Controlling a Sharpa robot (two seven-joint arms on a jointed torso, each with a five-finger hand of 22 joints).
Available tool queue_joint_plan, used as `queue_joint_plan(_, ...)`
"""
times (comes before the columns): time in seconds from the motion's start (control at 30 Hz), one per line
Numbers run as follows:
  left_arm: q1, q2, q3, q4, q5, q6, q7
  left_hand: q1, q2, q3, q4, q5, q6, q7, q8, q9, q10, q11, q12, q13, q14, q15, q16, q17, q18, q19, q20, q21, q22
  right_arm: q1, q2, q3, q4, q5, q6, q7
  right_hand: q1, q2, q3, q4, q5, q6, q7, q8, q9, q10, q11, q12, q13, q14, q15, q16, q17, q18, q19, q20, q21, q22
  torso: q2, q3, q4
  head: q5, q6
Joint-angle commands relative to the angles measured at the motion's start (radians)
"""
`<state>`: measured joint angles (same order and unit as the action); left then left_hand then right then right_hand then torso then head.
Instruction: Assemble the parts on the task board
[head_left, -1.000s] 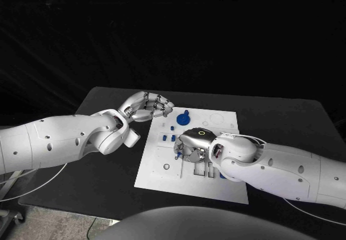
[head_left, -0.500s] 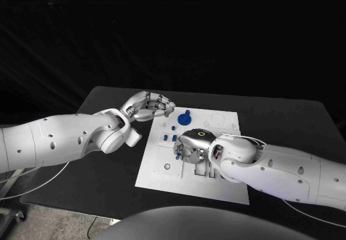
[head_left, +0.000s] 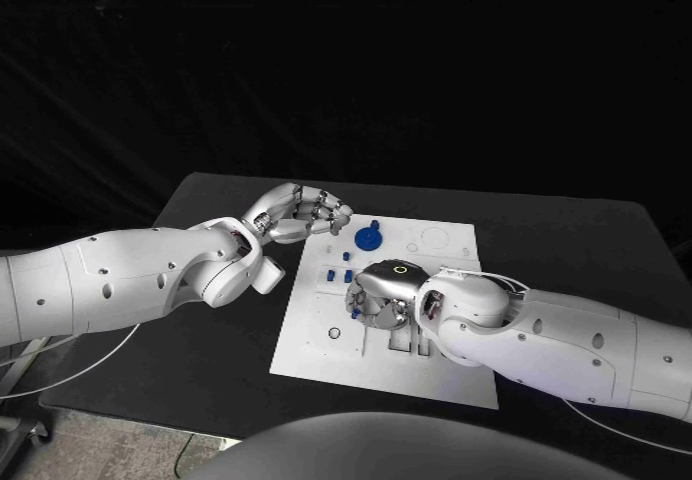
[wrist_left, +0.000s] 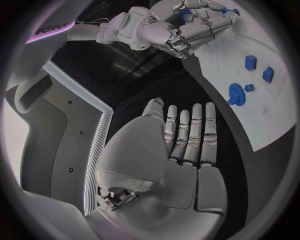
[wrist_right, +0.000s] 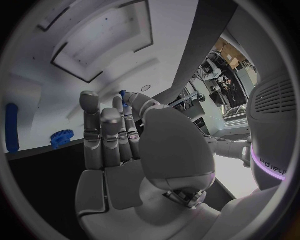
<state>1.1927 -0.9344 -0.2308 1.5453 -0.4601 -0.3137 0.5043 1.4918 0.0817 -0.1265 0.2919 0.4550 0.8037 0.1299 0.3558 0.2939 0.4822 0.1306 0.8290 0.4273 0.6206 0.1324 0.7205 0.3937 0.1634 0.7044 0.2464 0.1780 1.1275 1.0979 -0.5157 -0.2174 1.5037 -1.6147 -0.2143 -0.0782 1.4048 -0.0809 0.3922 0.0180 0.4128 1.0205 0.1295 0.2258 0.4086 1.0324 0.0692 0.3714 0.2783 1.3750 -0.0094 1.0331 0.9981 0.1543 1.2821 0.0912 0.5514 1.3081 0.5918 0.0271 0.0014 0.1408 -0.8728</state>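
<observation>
The right hand (head_left: 384, 296) sits at the centre of the head frame over the middle of the task board (head_left: 325, 355), fingers curled downward; its wrist view shows a small blue part (wrist_right: 123, 93) pinched at the fingertips, which the head view also shows. The left hand (head_left: 299, 213) hovers at the board's upper left corner, above the table (head_left: 188, 340), and its own wrist view shows the fingers straight, side by side and holding nothing. A blue gear (head_left: 369, 239) lies near the board's upper edge, just right of the left hand, with small blue blocks (head_left: 338, 274) below it. The right wrist view adds a blue bar (wrist_right: 11, 128) at its left edge.
</observation>
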Motion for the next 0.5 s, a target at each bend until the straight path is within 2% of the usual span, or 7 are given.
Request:
queue_joint_plan(0.03, 0.0, 0.003, 0.0, 0.0, 0.005, 0.02, 0.003, 0.004, 0.009, -0.006, 0.0, 0.003, -0.005, 0.001, 0.003, -0.001, 0.0, 0.001, 0.003, -0.001, 0.001, 0.007, 0.005, -0.001, 0.014, 0.007, 0.002, -0.004, 0.001, -0.002, 0.002, 0.0, -0.002, 0.004, 0.031, -0.006, 0.007, 0.0, 0.001, -0.005, 0.004, 0.001, 0.001, 0.002, 0.002, 0.004, 0.0, 0.001, 0.0, -0.008, 0.0, -0.004, -0.002, 0.004, -0.005, -0.001, -0.006, 0.054, 0.0, 0.0004, 0.0004, -0.001, 0.0)
queue_joint_plan(0.5, 0.0, 0.008, 0.0, -0.006, 0.005, 0.024, 0.001, 0.005, 0.013, -0.006, 0.0, 0.005, -0.005, 0.001, 0.005, -0.001, 0.001, 0.001, 0.004, -0.003, 0.003, 0.008, 0.006, -0.002, 0.014, 0.009, 0.003, -0.004, 0.001, -0.004, 0.009, 0.0, -0.005, 0.015, 0.043, -0.008, 0.007, 0.001, 0.002, -0.006, 0.004, -0.004, 0.003, -0.005, -0.001, 0.001, 0.002, -0.001, -0.002, -0.012, 0.001, -0.007, -0.005, 0.004, -0.008, 0.0, -0.01, 0.053, 0.0, 0.0002, 0.0007, -0.004, 0.0)
